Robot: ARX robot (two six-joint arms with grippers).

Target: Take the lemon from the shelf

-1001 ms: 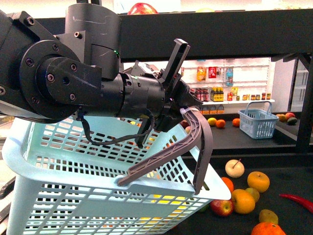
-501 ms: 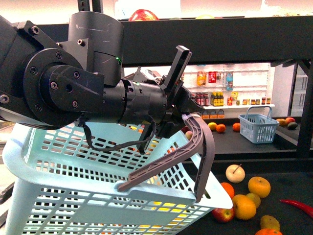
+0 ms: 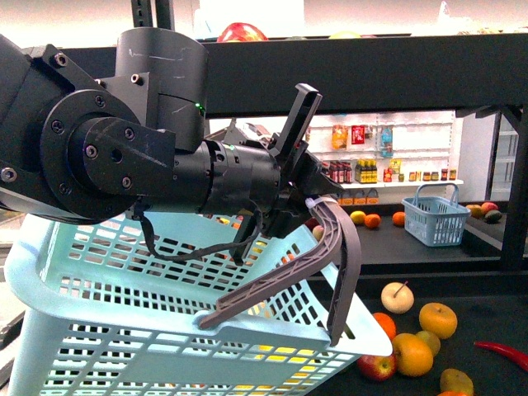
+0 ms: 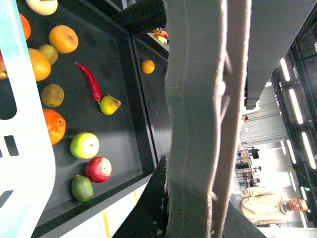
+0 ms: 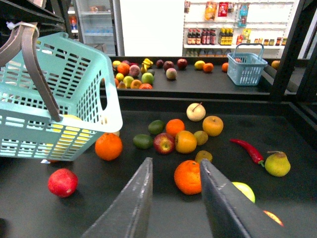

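Right wrist view: likeliest lemon (image 5: 185, 141), yellow-orange so not certain, on the near shelf (image 5: 297, 198) tier, touching a red apple (image 5: 164, 143) on its left. Hangs short of it above an orange (image 5: 188, 177): right gripper (image 5: 176, 163), jaws apart and empty, ready to reach farther. Left gripper (image 3: 309, 194) clamps the basket handle (image 3: 338, 239), keeping the basket (image 3: 124, 272) lifted to receive fruit.

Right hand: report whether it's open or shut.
Open. In the right wrist view the right hand has its two fingers spread apart with nothing between them, above the shelf floor near an orange.
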